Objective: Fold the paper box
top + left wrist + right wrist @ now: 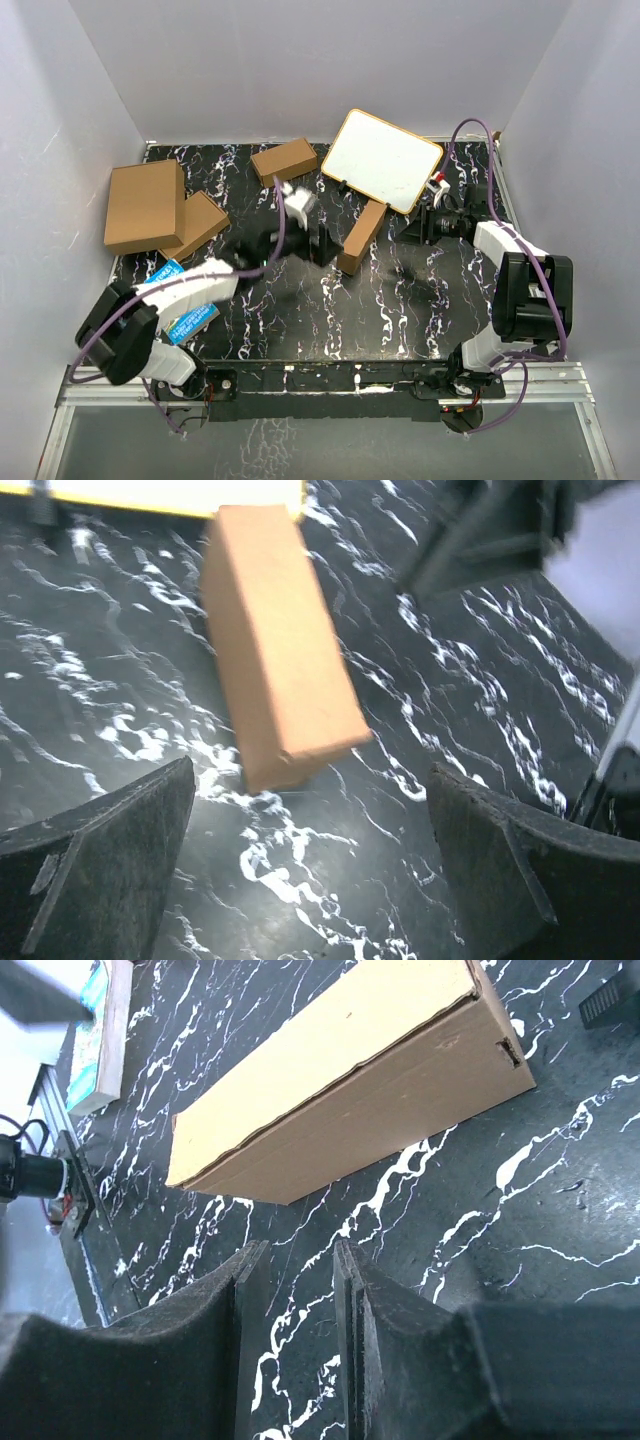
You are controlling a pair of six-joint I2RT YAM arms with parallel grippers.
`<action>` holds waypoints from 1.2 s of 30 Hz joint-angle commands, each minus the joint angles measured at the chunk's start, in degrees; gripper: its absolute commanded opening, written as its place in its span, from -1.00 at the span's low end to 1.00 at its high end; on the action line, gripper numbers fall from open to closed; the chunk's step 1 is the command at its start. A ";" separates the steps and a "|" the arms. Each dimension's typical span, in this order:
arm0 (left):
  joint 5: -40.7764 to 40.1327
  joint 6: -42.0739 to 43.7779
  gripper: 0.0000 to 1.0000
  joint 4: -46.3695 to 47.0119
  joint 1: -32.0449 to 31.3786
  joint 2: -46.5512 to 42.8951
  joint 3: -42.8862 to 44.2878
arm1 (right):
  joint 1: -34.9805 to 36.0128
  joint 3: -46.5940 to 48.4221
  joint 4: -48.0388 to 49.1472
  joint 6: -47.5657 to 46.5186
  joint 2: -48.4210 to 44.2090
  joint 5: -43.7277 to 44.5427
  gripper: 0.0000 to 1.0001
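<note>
We are finding the box (362, 237) lying on the bench (400, 310) just in front of the board (383, 160). Its far end is reaching up to the board's near edge, and we cannot tell whether the two are touching. Every face we are seeing is looking closed. In the right wrist view the lid seam is running along the long edge of the box (350, 1090), with a small tab slot at one end.

The left gripper (322, 243) is hovering in front of the board and to its left, just beside the box. It is spread wide and holding nothing, with the near end of the box (280, 650) lying ahead of it. The right gripper (412, 228) is sitting in front of the board's right corner, on the other side of the box. Its fingers (250, 1340) are partly open and are gripping nothing.

We are judging the folding nearly finished, with seating the lid as the step in hand. To do it well, we are advising that the left gripper straddle the near end squarely and close gently, so the cardboard is not crushing. The right gripper can be pressing along the seam as a narrow pusher. The two should be bracing against each other so the box is not sliding under the board.
</note>
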 commanded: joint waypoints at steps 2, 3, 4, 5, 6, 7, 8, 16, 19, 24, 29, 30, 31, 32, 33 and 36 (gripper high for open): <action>-12.68 8.98 0.94 35.35 -9.15 -2.69 -19.63 | -0.28 -0.24 3.85 1.06 1.15 -4.44 -0.25; -14.28 10.11 0.94 39.07 -10.14 -1.23 -20.67 | -0.29 -0.42 4.11 1.11 1.26 -4.40 -0.25; -15.33 11.29 0.94 41.67 -11.06 0.42 -20.99 | -0.25 -0.55 4.28 1.29 1.43 -4.38 -0.25; -16.95 13.15 0.95 45.07 -12.16 2.30 -21.02 | -0.29 -0.64 4.36 1.31 1.53 -4.37 -0.25; -18.72 14.66 0.94 48.06 -13.25 4.42 -21.16 | -0.29 -0.62 4.34 1.31 1.62 -4.41 -0.25; -20.38 16.27 0.94 52.13 -14.38 6.40 -21.51 | -0.29 -0.65 4.34 1.29 1.71 -4.34 -0.25; -22.34 17.39 0.94 55.20 -15.27 8.30 -21.84 | -0.33 -0.64 4.35 1.29 1.74 -4.30 -0.24; -28.04 17.62 0.94 64.74 -17.43 20.14 -19.65 | -0.35 -0.61 4.61 1.38 2.84 -4.84 -0.24; -28.37 17.06 0.94 64.17 -17.94 21.81 -18.55 | -0.32 -0.62 4.60 1.23 2.75 -4.79 -0.23; -32.47 16.61 0.94 62.36 -18.16 25.54 -15.56 | -0.37 -0.58 4.61 1.21 3.38 -5.27 -0.23; -32.95 16.24 0.80 60.29 -18.25 28.11 -12.62 | -0.33 -0.54 4.61 1.27 3.35 -5.38 -0.23; -33.05 16.28 0.69 59.50 -18.25 28.11 -12.40 | -0.33 -0.53 4.61 1.22 3.36 -5.35 -0.23; -32.99 16.40 0.56 59.08 -18.18 27.98 -12.37 | -0.33 -0.61 4.61 1.25 3.38 -5.38 -0.23; -32.85 16.70 0.43 58.69 -18.23 27.76 -12.48 | -0.37 -0.60 4.61 1.29 3.34 -5.31 -0.23; -32.85 17.03 0.30 58.36 -18.26 27.55 -12.61 | -0.38 -0.61 4.61 1.24 3.38 -5.36 -0.23; -32.83 19.21 -0.01 56.84 -18.32 26.25 -12.66 | -0.34 -0.53 4.61 1.28 3.59 -5.28 -0.23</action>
